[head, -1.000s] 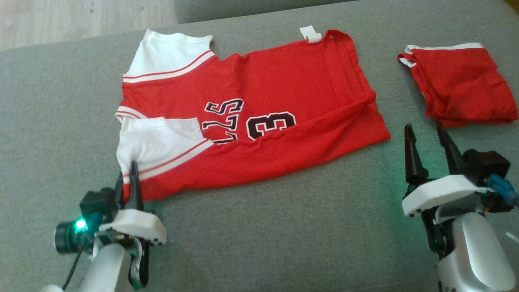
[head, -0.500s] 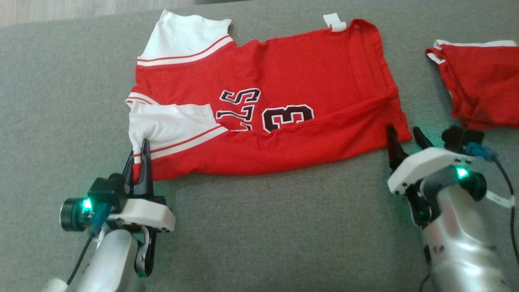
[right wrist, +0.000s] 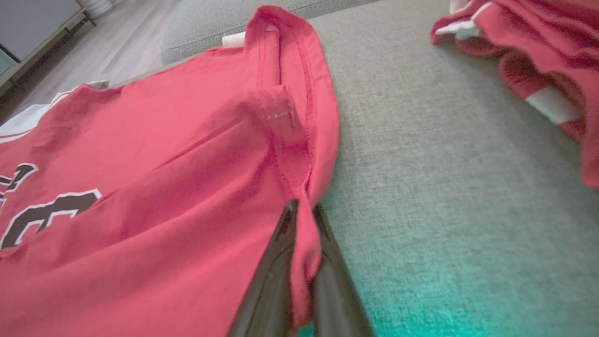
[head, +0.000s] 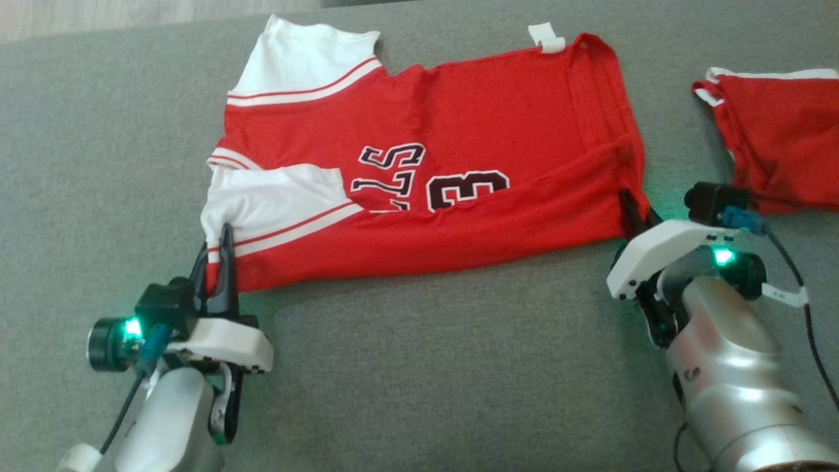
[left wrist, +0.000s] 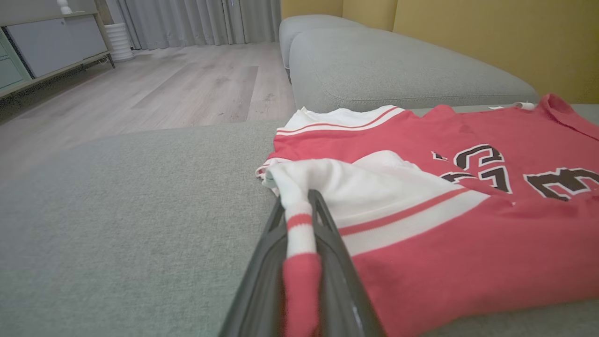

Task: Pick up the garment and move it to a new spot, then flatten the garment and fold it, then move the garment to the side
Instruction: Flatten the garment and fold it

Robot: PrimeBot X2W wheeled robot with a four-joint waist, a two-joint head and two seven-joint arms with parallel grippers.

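A red garment (head: 459,137) with white sleeves and black lettering lies spread on the grey couch, its near long edge folded over. My left gripper (head: 219,246) is shut on the near sleeve corner; between its two dark fingers (left wrist: 327,262) runs a pinched strip of the garment (left wrist: 299,243). At the hem end my right gripper (head: 634,208) is shut on the near corner. In the right wrist view the hem of the garment (right wrist: 299,243) is pinched between the fingers (right wrist: 337,290).
A second red piece of clothing (head: 780,144) lies bunched on the couch (head: 426,367) just right of my right gripper. Wooden floor (left wrist: 187,89) and another couch section (left wrist: 398,65) lie beyond the far edge.
My right gripper moved forward and left to the hem corner and shut on it. The left gripper has kept its hold on the sleeve. The head camera shifted.
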